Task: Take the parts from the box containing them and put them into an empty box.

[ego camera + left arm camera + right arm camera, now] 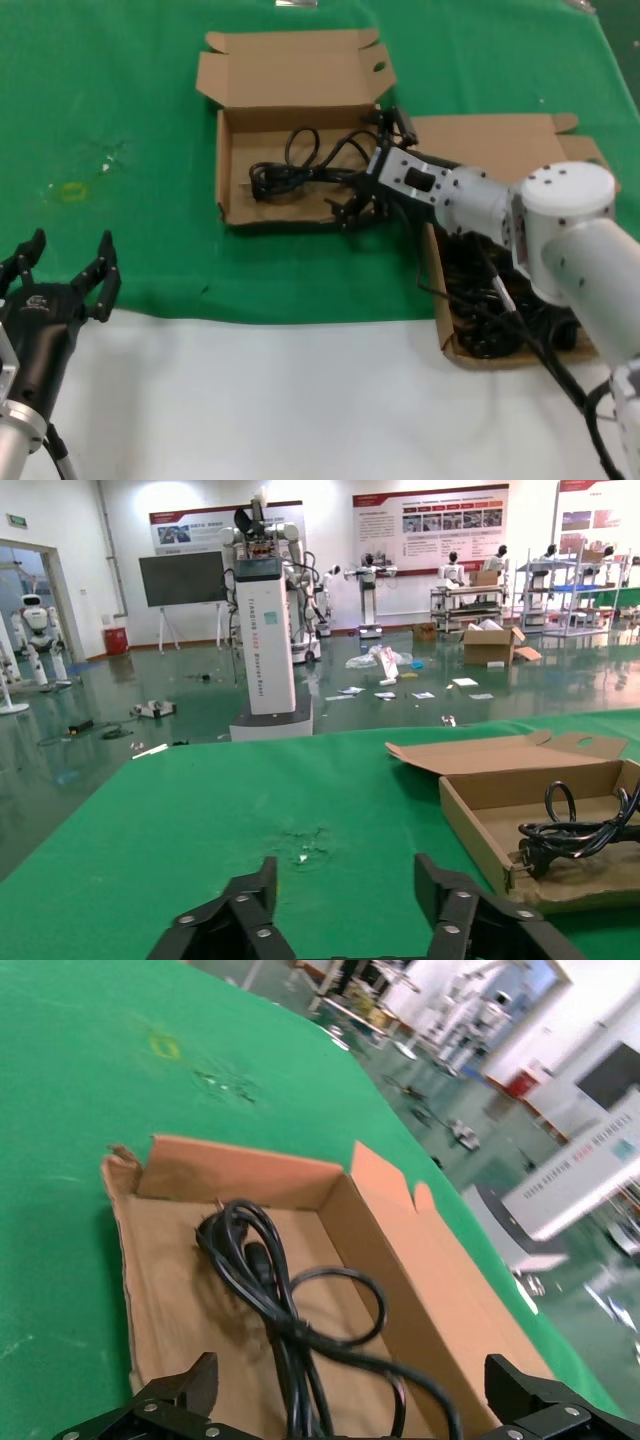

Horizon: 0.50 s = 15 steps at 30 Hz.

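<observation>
Green cloth over a white table [300, 400], w/ a robot showroom behind: right gripper [368, 195] sits low over the right edge of the left box [235, 205], fingers spread wide w/ nothing clamped, one black cord [300, 170] lying loose on that box's floor under it. Remaining cords [495, 310] are piled in the right box [440, 310], so I judge release is done; best to lift straight up so no finger snags a loop, then swing back over the pile. Right arm is stretched forward & across w/ wrist pitched down; left gripper [65, 270] waits open at the near-left table edge.
</observation>
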### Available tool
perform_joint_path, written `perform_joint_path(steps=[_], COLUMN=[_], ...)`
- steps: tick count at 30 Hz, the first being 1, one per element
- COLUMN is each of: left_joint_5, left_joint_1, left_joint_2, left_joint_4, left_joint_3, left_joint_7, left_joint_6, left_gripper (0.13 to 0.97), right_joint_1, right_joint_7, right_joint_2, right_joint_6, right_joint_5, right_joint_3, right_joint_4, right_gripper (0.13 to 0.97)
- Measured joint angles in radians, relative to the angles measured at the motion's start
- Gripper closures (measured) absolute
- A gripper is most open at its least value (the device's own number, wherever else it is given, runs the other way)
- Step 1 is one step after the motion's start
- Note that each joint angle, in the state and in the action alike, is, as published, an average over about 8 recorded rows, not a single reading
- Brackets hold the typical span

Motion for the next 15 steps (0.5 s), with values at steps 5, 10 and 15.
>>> perform_joint_path(steps=[5,10,15], left_joint_5=[0.000,0.000,0.000], left_joint_1=[0.000,0.000,0.000], left_joint_2=[0.000,0.000,0.000], left_joint_4=[0.000,0.000,0.000], left_joint_3=[0.000,0.000,0.000], left_joint_7=[0.000,0.000,0.000], left_joint_6=[0.000,0.000,0.000], left_gripper=[0.619,0.513,0.375], right_joint_1=[-0.090,-0.178,-0.269], right_joint_7=[0.069,0.135,0.203], right_joint_2=[0.020,0.039,0.059], right_joint_6=[0.044,0.087,0.131], right_joint_5=[0.015,0.029,0.043], right_joint_3=[0.021,0.041,0.062], right_joint_4=[0.106,0.210,0.316], right_gripper=[0.170,0.141,0.129])
